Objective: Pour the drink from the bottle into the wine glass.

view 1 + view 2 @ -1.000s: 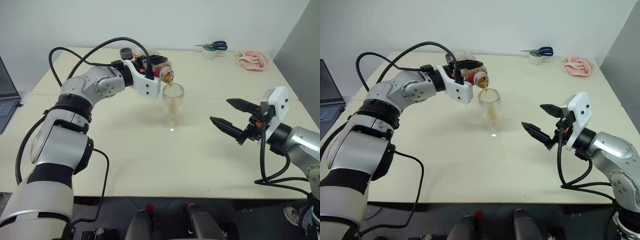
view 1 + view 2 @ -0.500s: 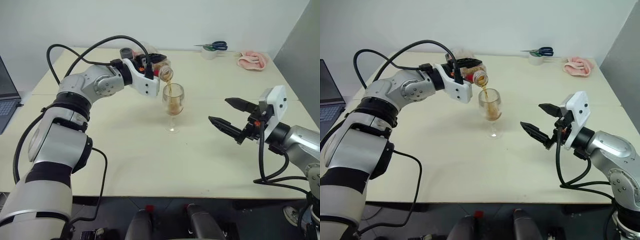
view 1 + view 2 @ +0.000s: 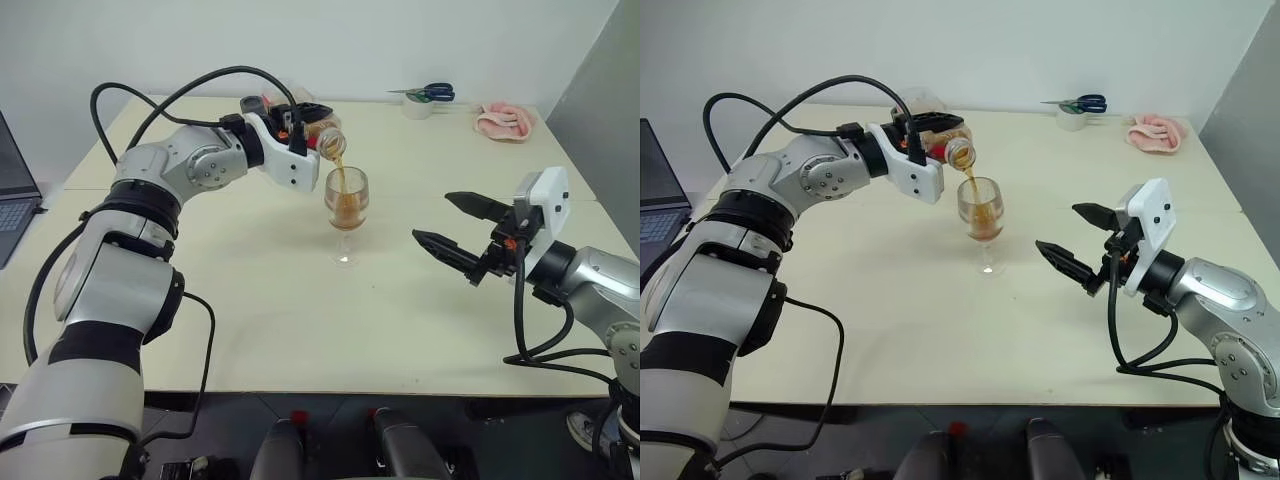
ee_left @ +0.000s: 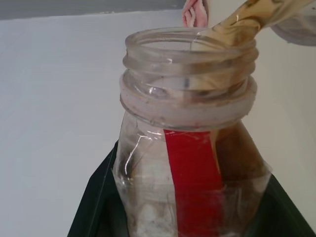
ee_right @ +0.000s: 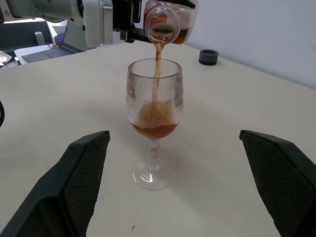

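Observation:
My left gripper (image 3: 308, 124) is shut on the clear bottle (image 3: 324, 142) with the red label strip (image 4: 193, 168). It holds the bottle tipped on its side, the open mouth just above the wine glass (image 3: 346, 206). A thin stream of reddish-brown drink (image 5: 157, 64) runs from the mouth into the bowl. More drink (image 5: 154, 129) lies pooled in the bottom of the bowl. The glass stands upright on the cream table (image 3: 260, 300). My right gripper (image 3: 432, 217) hovers open to the right of the glass, pointing at it, with nothing between its fingers (image 5: 85, 170).
A small dark round cap (image 3: 253, 104) lies on the table behind the left gripper. At the back right are a white cup holding scissors (image 3: 428, 97) and a pink cloth (image 3: 503, 120). A laptop (image 3: 10, 195) sits at the far left.
The drink in the glass has risen as the pour went on. The bottle has lifted and tipped slightly. Both arms have stayed about where they were.

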Robot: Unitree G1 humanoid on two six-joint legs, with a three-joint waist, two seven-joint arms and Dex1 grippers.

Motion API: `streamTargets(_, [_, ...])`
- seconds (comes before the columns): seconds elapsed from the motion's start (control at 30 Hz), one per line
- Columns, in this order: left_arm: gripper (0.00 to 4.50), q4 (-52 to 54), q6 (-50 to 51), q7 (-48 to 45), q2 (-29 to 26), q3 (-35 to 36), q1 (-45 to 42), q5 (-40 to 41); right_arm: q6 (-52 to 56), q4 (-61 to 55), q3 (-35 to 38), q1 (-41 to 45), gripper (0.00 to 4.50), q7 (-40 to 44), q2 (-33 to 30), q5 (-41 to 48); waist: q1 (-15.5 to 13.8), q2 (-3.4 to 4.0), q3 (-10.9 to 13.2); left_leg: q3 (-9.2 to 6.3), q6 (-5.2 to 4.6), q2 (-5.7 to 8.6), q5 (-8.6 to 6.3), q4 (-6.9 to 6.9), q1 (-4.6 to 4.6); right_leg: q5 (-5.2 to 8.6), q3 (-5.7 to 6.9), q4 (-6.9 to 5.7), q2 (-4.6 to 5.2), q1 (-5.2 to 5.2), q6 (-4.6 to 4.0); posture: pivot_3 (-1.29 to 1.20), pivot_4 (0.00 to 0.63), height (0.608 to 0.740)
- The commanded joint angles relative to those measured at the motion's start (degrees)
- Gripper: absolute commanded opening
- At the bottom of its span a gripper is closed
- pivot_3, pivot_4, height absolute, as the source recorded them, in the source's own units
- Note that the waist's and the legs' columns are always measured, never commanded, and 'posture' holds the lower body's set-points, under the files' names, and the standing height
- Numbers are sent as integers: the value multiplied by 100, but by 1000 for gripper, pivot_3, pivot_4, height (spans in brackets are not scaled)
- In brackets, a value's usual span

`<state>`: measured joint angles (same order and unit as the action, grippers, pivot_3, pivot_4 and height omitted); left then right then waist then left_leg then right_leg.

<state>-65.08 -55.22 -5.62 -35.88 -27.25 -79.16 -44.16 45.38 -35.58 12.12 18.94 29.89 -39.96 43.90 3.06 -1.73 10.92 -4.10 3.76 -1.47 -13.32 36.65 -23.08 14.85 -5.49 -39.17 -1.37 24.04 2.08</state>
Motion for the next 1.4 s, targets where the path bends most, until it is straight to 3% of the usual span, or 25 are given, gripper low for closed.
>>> streamTargets(0.03, [1767, 46, 15, 191, -115, 17, -354, -25, -154, -73, 17, 105, 4500, -29, 8, -55, 0, 0, 0, 0, 0, 0, 0, 2, -1, 0, 1, 0, 0, 0, 0, 0, 150, 740])
streamTargets(0.9, [1767, -125, -19, 323, -82, -47, -442, 2, -209, -21, -88, 140, 4500, -43, 92, -239, 0, 0, 0, -1, -1, 0, 0, 9, -4, -7, 1, -2, 0, 0, -9, 0, 150, 740])
streamTargets(0.97, [1767, -207, -22, 69, 6, 167, -394, 368, -216, -8, -107, 173, 4500, -44, 101, -238, 0, 0, 0, -1, -1, 0, 0, 9, -4, -7, 1, -2, 0, 0, -9, 0, 150, 740])
streamTargets(1.07, [1767, -349, 109, -1277, 374, 956, -193, 1829, -228, 18, -160, 320, 4500, -21, 116, -212, -5, 0, 0, -2, -1, 1, 0, 14, -9, -11, 5, -5, 0, 1, -16, 0, 150, 740])
streamTargets(1.17, [1767, -196, 387, -2210, 499, 1431, 55, 2665, -197, 53, -173, 626, 4500, 7, 168, -100, 19, 1, -1, -2, -1, 0, 0, 20, -11, -11, 5, -5, 0, 1, -17, 0, 150, 740])
streamTargets(1.4, [1766, 797, 2311, -3370, 414, 2671, 965, 4425, -94, 465, -564, 1963, 4500, 258, 262, -34, 137, 2, -1, -4, -1, -3, -1, 22, 5, -11, 3, -47, -6, 4, -18, 0, 150, 740])
